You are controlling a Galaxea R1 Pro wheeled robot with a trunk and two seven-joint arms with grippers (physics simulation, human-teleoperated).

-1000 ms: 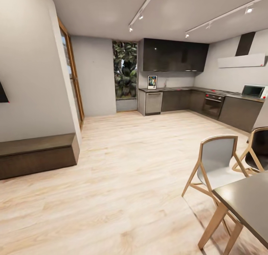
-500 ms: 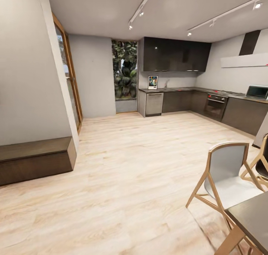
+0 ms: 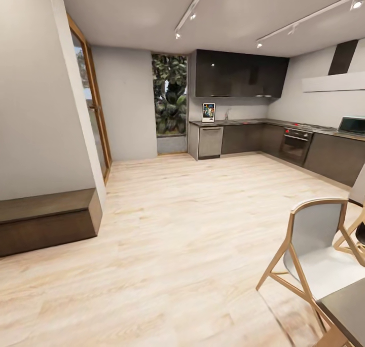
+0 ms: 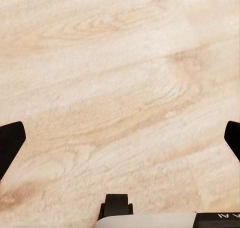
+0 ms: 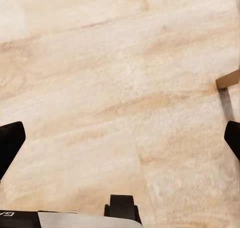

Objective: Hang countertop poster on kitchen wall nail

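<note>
Far across the room the poster (image 3: 208,112) stands upright on the left end of the dark kitchen countertop (image 3: 253,122), leaning against the pale wall. The wall nails are too small to make out from here. My left gripper (image 4: 120,138) is open over bare wooden floor, its black fingertips (image 4: 10,143) wide apart at the picture's edges. My right gripper (image 5: 120,138) is open too, with nothing between its fingers, above the floor near a chair leg (image 5: 227,79).
A pale chair (image 3: 317,251) and a dark dining table corner (image 3: 350,311) stand close at the right. A low dark bench (image 3: 48,220) juts from the left wall. Oven (image 3: 295,143), microwave (image 3: 353,125) and dishwasher (image 3: 209,141) line the kitchen. Wide wooden floor (image 3: 182,225) lies between.
The whole view has shifted: the camera has moved forward and turned slightly left, so the chair and table slide toward the lower right and the kitchen looks a little nearer.
</note>
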